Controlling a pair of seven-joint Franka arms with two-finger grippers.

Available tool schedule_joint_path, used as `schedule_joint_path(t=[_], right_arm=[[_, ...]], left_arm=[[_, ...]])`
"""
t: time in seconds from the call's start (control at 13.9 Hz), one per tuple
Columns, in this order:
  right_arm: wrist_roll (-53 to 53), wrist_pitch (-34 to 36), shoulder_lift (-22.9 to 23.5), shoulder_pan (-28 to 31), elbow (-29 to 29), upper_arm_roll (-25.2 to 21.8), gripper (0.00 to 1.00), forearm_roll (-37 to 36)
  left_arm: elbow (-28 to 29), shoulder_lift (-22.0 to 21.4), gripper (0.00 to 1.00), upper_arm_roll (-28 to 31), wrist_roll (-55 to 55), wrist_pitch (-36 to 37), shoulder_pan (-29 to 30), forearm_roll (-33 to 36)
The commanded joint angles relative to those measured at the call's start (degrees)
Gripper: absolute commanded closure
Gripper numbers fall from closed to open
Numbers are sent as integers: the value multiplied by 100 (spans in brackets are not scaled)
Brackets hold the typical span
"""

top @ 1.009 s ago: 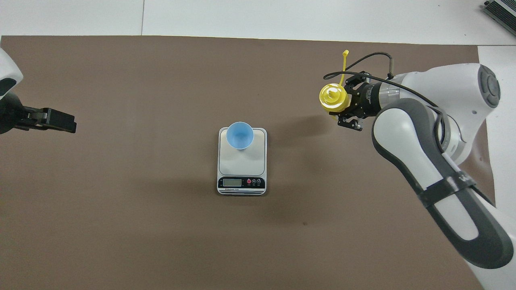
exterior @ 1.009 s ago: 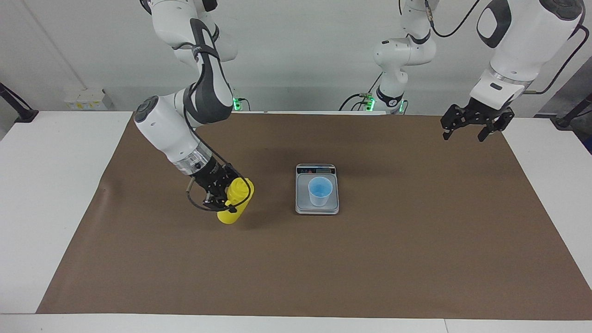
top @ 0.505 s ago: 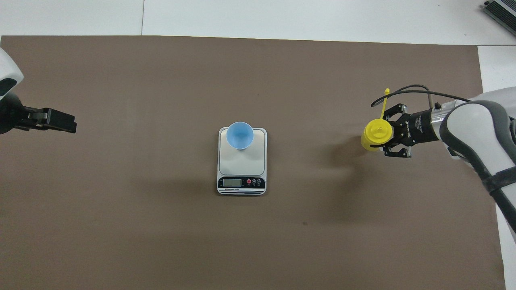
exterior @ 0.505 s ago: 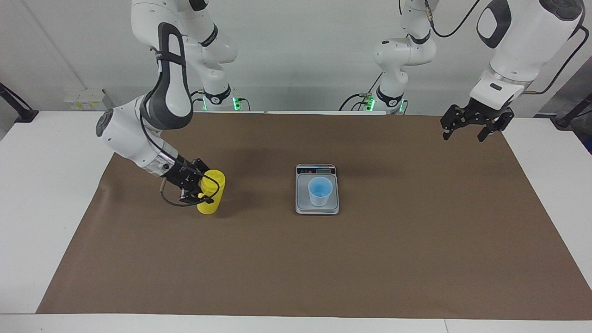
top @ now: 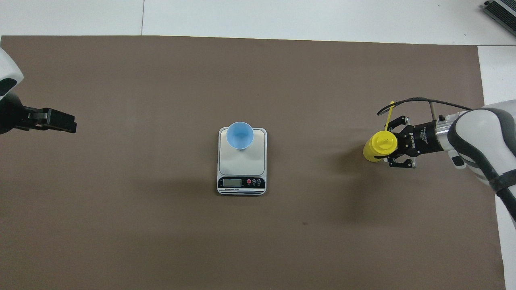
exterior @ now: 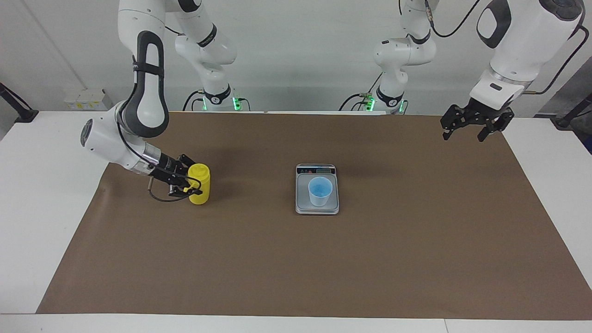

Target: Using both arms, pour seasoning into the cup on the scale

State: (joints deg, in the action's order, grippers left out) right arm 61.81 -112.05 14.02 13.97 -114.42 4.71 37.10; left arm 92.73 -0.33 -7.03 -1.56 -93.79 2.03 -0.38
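Observation:
The yellow seasoning bottle [exterior: 200, 184] stands upright on the brown mat, toward the right arm's end of the table and well apart from the scale; it also shows in the overhead view [top: 378, 146]. Its tethered cap [top: 389, 116] sticks out sideways. My right gripper [exterior: 193, 179] [top: 389, 144] is shut around the bottle's side, low over the mat. The pale blue cup [exterior: 320, 190] [top: 240, 135] stands on the silver-grey scale [exterior: 303, 204] [top: 242, 163] at mid-table. My left gripper [exterior: 471, 129] [top: 54, 120] hangs open and empty above the mat's edge at the left arm's end and waits.
The brown mat [exterior: 296, 268] covers most of the white table [exterior: 41, 185]. The scale's display and buttons [top: 242, 182] face the robots. A grey device [top: 502, 12] lies at the table's corner farthest from the robots, toward the right arm's end.
My right gripper carried the bottle away from the scale toward the right arm's end, lowered it and brought it from tilted to upright on the mat. The left arm has not moved.

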Motion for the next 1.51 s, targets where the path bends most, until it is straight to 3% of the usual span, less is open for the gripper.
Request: schedule_joint_path(t=[0.0, 0.29, 0.79, 1.23, 1.44], right_arm=[[-380, 34, -154, 116, -221, 56, 0, 35], [-538, 7, -224, 203, -151, 21, 0, -334], [-1935, -1, -532, 299, 85, 21, 0, -1986], [-2578, -1, -699, 414, 375, 29, 0, -2548], [-2665, 68, -1075, 318, 403, 65, 0, -2902]], left_arm=[[201, -142, 0, -9, -55, -122, 16, -6], [210, -142, 0, -9, -55, -122, 16, -6], [210, -142, 0, -9, -64, -131, 16, -6], [210, -142, 0, -9, -55, -131, 16, -6], [210, -142, 0, -9, -55, -131, 16, -6]])
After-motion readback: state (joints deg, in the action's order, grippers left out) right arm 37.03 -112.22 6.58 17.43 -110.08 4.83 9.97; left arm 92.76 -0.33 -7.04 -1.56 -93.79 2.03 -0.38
